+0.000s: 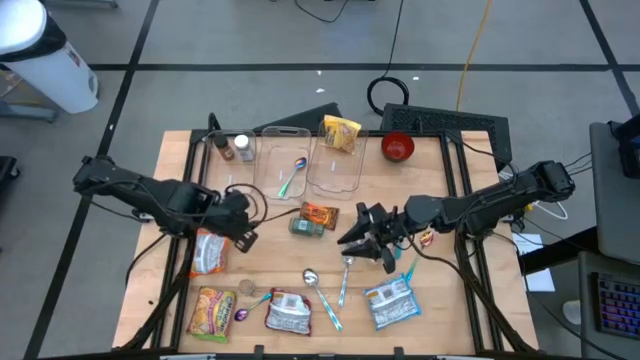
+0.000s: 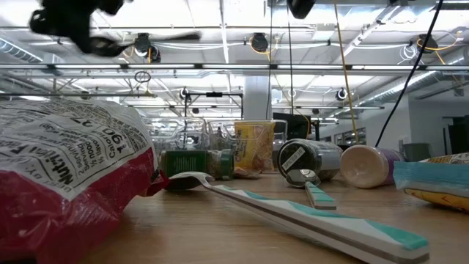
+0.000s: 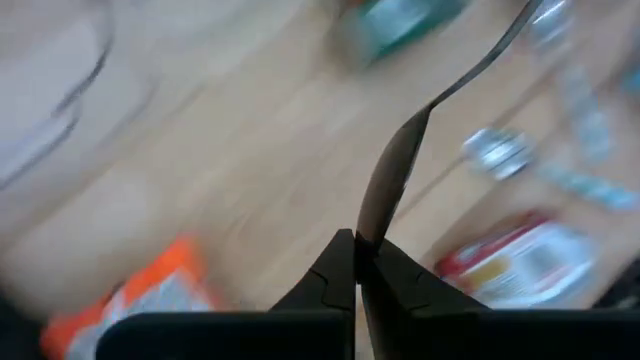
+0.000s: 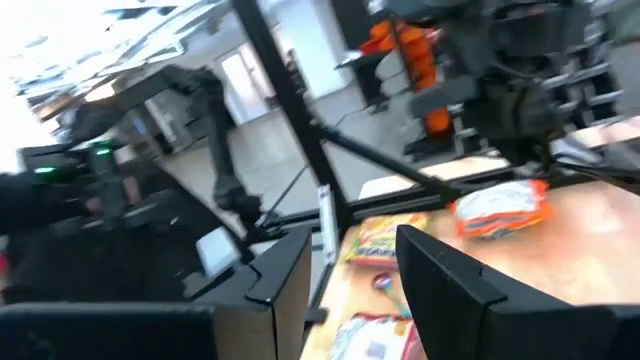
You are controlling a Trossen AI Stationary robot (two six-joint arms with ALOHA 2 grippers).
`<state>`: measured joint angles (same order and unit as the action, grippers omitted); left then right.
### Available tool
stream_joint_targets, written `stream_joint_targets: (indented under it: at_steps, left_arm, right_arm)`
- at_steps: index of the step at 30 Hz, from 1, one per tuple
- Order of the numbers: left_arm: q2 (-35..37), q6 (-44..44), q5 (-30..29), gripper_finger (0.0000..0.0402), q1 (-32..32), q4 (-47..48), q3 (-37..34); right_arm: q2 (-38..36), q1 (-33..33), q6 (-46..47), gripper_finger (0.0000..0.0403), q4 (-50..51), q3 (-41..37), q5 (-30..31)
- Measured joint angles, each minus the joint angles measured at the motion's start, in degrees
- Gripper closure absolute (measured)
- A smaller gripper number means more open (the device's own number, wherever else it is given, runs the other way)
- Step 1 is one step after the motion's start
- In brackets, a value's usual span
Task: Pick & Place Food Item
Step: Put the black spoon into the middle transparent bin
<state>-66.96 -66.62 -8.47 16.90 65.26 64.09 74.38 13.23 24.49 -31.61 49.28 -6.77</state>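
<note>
Nearest the low camera lies a red-and-white snack packet (image 2: 66, 183) printed with upside-down "Nutrition" and "190", while the left gripper (image 3: 357, 262), at the table's left, pinches a dark spoon (image 3: 390, 180) tight above the wood, and the right gripper (image 1: 372, 240) hovers half-open, empty, mid-table.

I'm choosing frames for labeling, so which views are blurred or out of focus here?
High view: sharp across the table. Low view: the near red bag looms soft. Left wrist view: heavy motion smear, only the shut fingers and spoon readable. Right wrist view: smeared too.
</note>
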Motion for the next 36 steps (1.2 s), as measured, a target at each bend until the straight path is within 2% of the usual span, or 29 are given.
stream_joint_targets:
  at_steps: [6, 11, 18, 22, 28, 36]
  left_arm:
    - [0.0, 5.5, -7.1, 0.0398, -0.6, -15.1, 2.8]
    - [-0.9, 9.6, -9.3, 0.0398, -1.9, -25.0, 2.8]
    - [-5.3, 14.7, -8.1, 0.0398, -3.2, -36.6, 2.8]
    - [-8.1, 17.4, -5.9, 0.0398, -3.9, -44.5, 2.8]
    - [-11.0, 19.8, -3.9, 0.0398, -4.3, -54.6, 2.8]
    - [-12.8, 22.1, -3.5, 0.0398, -4.5, -62.3, 2.8]
  right_arm:
    - [0.0, 0.0, -0.8, 0.0259, -0.6, 0.0, 5.1]
    - [0.0, 0.0, -1.2, 0.0228, -3.5, 0.0, 8.4]
    - [0.0, -0.3, -2.9, 0.0174, -10.6, 0.0, 15.1]
    - [0.0, -0.7, -3.3, 0.0158, -10.2, 0.0, 17.5]
    - [0.0, -1.6, -2.9, 0.0159, -10.2, 0.0, 17.3]
    - [0.0, -1.9, -2.7, 0.0169, -10.4, 0.0, 17.3]
